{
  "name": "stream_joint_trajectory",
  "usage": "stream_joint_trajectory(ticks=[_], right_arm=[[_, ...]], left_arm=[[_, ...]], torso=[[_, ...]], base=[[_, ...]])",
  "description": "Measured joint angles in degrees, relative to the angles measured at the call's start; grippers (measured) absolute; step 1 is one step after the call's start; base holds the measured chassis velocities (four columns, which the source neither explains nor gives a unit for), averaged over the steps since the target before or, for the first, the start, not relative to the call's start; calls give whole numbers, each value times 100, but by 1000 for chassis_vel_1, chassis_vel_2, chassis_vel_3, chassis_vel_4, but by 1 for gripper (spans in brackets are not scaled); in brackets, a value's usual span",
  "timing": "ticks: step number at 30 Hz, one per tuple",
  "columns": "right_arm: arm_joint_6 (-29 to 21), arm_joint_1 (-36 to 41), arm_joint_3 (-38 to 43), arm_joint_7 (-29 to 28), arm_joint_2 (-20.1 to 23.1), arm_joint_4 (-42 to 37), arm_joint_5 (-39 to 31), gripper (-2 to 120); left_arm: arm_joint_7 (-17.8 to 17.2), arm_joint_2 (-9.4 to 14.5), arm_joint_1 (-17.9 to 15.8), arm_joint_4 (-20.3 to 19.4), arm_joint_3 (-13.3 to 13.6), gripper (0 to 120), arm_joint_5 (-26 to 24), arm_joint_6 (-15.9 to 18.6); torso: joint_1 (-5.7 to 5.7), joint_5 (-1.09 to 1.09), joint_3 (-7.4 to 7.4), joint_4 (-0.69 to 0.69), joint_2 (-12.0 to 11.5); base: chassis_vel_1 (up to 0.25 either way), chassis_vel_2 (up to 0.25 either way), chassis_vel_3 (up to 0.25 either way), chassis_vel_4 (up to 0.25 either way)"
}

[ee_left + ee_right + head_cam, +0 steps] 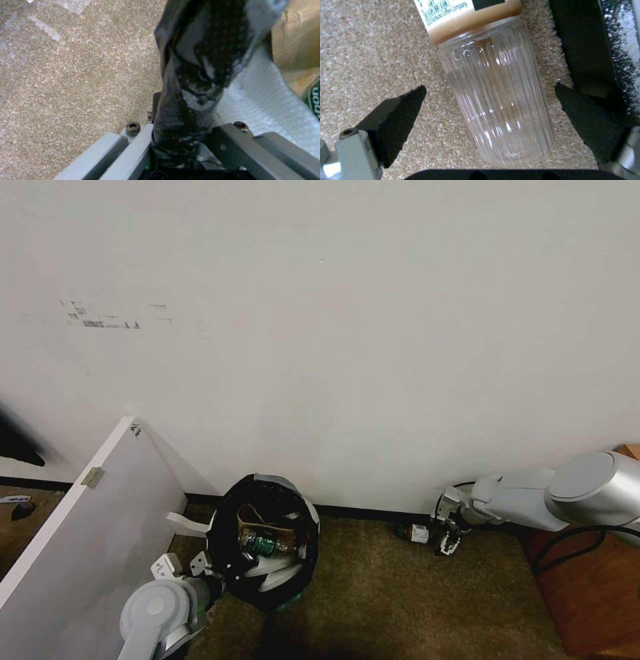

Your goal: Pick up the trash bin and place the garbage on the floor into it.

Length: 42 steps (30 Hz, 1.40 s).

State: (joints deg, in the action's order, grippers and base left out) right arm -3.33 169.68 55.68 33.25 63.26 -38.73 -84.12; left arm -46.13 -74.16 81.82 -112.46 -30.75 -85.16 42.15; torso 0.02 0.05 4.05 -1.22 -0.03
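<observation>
white wall (333, 347) and dark baseboard (360, 511) just behind right gripper (488, 100) | white panel (87, 540) beside left gripper (207, 573), clamped on trash bin (267, 540) rim, black liner | bin holds brown paper bag (257, 515), green-labelled bottle (263, 543) | right fingers (396, 112) spread either side of clear ribbed bottle (496, 105) lying on carpet (400, 593)

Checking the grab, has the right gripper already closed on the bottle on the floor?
No, the right gripper is open, its black fingers standing apart on either side of the clear bottle without touching it.
</observation>
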Motion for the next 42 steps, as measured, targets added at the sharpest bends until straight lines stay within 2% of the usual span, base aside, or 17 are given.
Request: stream_joint_trajectory(ticks=[16, 35, 39, 41, 42], right_arm=[[40, 0, -16, -7, 155, 47, 47, 100], [134, -2, -9, 25, 203, 49, 133, 99], [152, -6, -1, 23, 211, 62, 185, 90], [174, -12, 6, 15, 213, 66, 227, 79], [174, -12, 6, 15, 213, 66, 227, 79]], left_arm=[[37, -37, 80, -44, -32, 0, 83, -6], [86, -34, 67, -17, -64, 0, 104, -2], [86, -35, 47, 2, -46, 0, 115, 0], [87, -37, 43, 8, -44, 0, 116, 0], [87, -37, 43, 8, -44, 0, 116, 0]], torso=[[0, -10, -2, -3, 2], [-1, -4, -2, 2, 2], [-1, -4, -2, 4, 4], [-1, -5, -3, 5, 4], [-1, -5, -3, 5, 4]], base=[[0, 0, 0, 0], [0, 0, 0, 0], [0, 0, 0, 0], [0, 0, 0, 0], [0, 0, 0, 0]])
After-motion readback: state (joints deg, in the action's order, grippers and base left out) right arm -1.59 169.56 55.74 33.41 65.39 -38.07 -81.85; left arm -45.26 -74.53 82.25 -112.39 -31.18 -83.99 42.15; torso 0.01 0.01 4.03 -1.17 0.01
